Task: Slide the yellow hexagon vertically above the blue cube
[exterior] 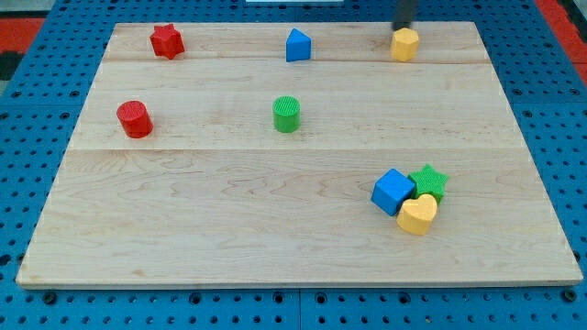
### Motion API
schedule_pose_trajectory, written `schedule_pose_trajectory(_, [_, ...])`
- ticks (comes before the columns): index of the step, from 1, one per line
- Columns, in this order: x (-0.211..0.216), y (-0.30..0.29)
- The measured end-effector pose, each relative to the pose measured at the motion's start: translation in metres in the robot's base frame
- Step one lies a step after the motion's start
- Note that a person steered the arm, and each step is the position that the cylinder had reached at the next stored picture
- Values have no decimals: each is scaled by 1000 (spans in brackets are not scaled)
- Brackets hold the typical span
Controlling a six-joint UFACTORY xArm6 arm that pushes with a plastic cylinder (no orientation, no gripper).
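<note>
Yellow hexagon point(404, 43): at the table's point(275, 229) top edge, right of the blue pentagon-like block point(297, 45).
Blue cube point(393, 192): far below, touching green star point(427, 181) and yellow heart point(417, 214).
My tip point(402, 28): just behind the hexagon.
Pincer: I have none, only a rod.
</note>
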State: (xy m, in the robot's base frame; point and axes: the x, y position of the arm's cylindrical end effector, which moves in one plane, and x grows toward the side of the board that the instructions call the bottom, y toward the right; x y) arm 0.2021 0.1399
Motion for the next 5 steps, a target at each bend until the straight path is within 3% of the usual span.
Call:
schedule_pose_trajectory(1, [52,23])
schedule_pose_trajectory(2, [58,49])
schedule_pose_trajectory(3, [38,84])
schedule_pose_trajectory(4, [85,82])
schedule_pose_trajectory(5, [136,37])
